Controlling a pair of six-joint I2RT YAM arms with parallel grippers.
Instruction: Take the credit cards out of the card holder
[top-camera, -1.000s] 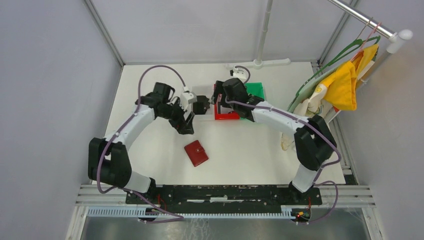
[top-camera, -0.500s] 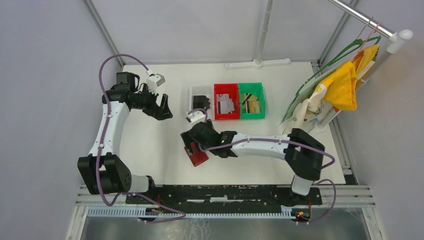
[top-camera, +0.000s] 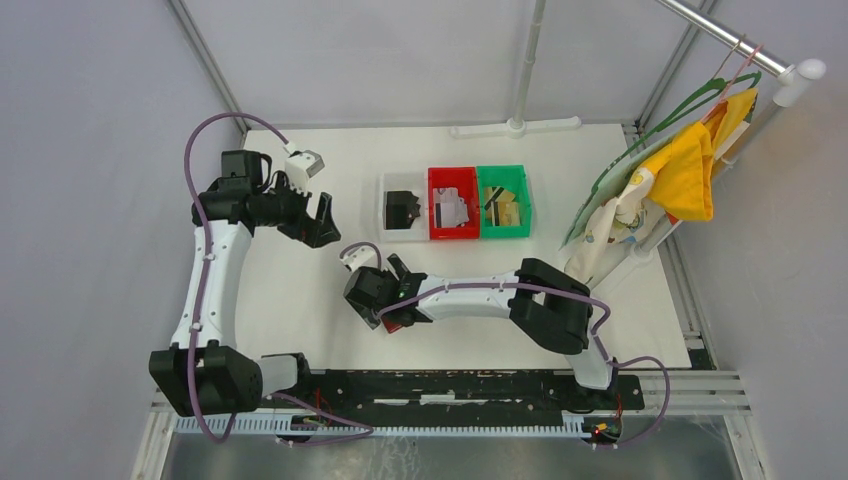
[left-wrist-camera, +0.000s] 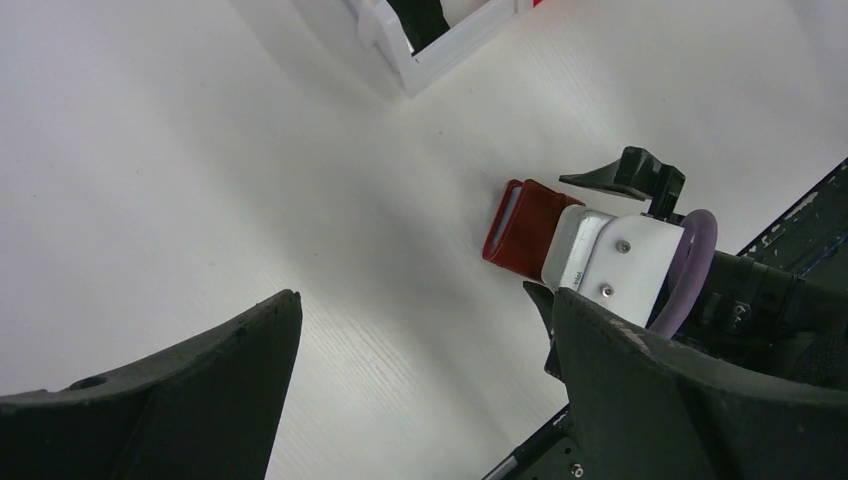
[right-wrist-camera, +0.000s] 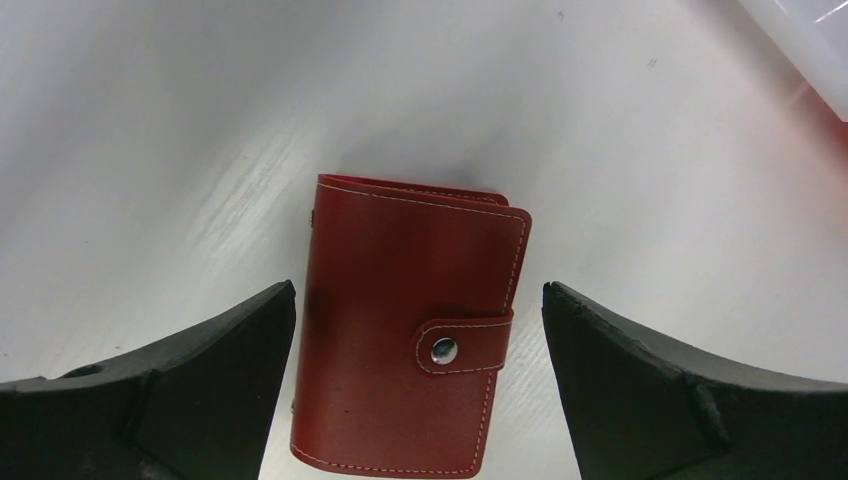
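Observation:
The card holder (right-wrist-camera: 405, 330) is a dark red wallet lying flat on the white table, folded shut with its snap strap fastened. In the top view only its red edge (top-camera: 393, 322) shows under my right gripper (top-camera: 386, 302). In the right wrist view my right gripper (right-wrist-camera: 419, 290) is open, one finger on each side of the wallet and apart from it. My left gripper (top-camera: 322, 215) is open and empty at the left rear; its wrist view shows its jaws (left-wrist-camera: 428, 295) wide apart and the wallet (left-wrist-camera: 525, 225) far off. A grey card (top-camera: 450, 210) and a tan card (top-camera: 503, 210) lie in bins.
Three small bins stand in a row at the back: white (top-camera: 384, 200) with a dark item inside, red (top-camera: 433, 205), green (top-camera: 524, 205). A rack with yellow cloth (top-camera: 690, 165) stands at the right. A white post (top-camera: 517, 120) rises at the rear edge.
My right arm has swung from the red bin down and left to hover over the wallet. My left arm has pulled back to the left rear.

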